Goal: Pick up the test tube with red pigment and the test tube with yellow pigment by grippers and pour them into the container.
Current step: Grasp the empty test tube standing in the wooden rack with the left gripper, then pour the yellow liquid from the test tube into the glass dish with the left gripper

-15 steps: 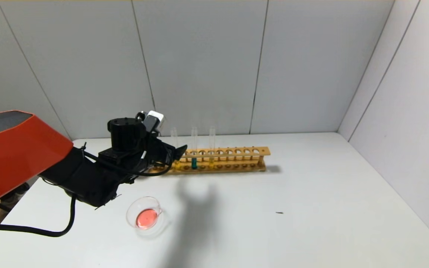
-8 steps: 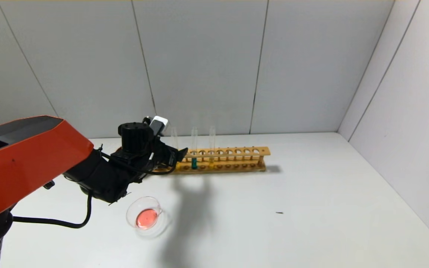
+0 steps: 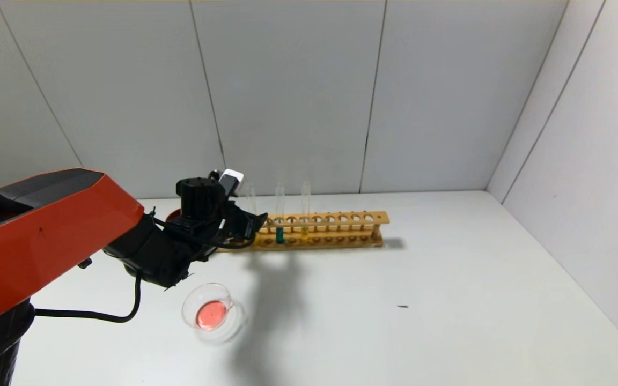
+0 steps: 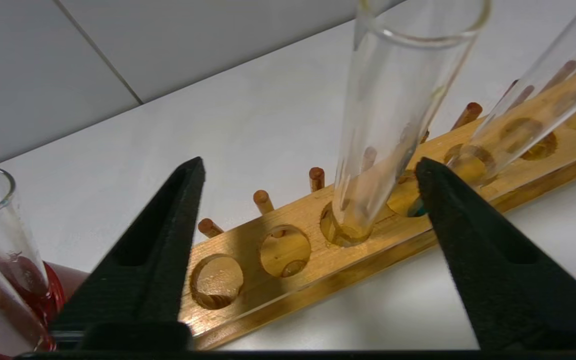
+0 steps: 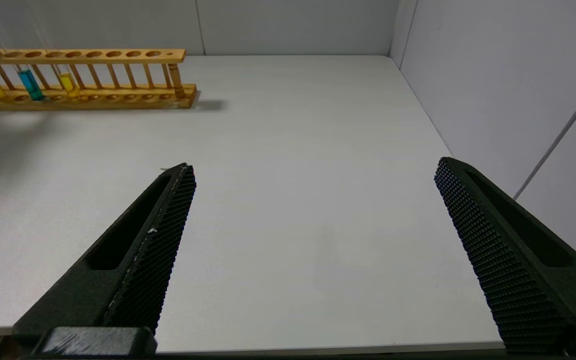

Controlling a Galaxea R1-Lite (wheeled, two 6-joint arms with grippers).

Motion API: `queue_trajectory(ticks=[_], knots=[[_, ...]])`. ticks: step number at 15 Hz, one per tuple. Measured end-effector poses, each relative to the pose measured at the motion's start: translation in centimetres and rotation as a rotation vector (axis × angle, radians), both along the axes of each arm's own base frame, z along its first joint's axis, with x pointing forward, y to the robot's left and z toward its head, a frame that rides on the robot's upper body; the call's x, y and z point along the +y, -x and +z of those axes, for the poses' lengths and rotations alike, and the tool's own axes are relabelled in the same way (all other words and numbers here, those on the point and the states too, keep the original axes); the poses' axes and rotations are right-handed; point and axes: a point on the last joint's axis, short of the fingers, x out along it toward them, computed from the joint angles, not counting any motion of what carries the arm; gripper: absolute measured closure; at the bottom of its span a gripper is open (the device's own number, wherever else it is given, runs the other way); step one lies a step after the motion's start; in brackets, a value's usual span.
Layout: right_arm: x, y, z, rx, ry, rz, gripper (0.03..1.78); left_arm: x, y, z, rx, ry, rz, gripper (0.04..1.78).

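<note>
Since a second ago we have brought our left gripper (image 4: pixel 308 170) to the yellow tube (image 4: pixel 393 120), jaws apart around it; red already fills the container (image 3: pixel 210 311).

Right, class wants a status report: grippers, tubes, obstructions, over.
Left gripper open, straddling yellow tube in rack. Right gripper open, idle. Dish holds red. Nothing blocking.
</note>
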Motion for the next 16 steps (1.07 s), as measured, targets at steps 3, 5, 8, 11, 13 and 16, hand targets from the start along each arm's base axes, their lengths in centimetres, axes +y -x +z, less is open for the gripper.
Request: queue_trajectory(ticks=[3, 5, 8, 11, 13, 16], knots=[[0.0, 0.0, 0.0, 0.0, 0.0, 0.0, 0.06, 0.0, -0.1, 0.0, -0.001, 0.0, -0.001, 0.9], [0.0, 0.0, 0.0, 0.0, 0.0, 0.0, 0.06, -0.1, -0.1, 0.0, 0.0, 0.001, -0.003, 1.27], [0.0, 0.0, 0.0, 0.0, 0.0, 0.0, 0.06, -0.1, 0.0, 0.0, -0.001, 0.001, -0.004, 1.51], [0.0, 0.0, 0.0, 0.0, 0.0, 0.0, 0.06, 0.0, 0.0, 0.5, -0.012, 0.002, -0.001, 1.51], [0.0, 0.0, 0.0, 0.0, 0.0, 0.0, 0.06, -0.1, 0.1, 1.5, -0.021, 0.003, -0.002, 1.51], [0.0, 0.0, 0.0, 0.0, 0.0, 0.0, 0.06, 0.1, 0.5, 4.2, -0.043, 0.006, -0.002, 1.51]])
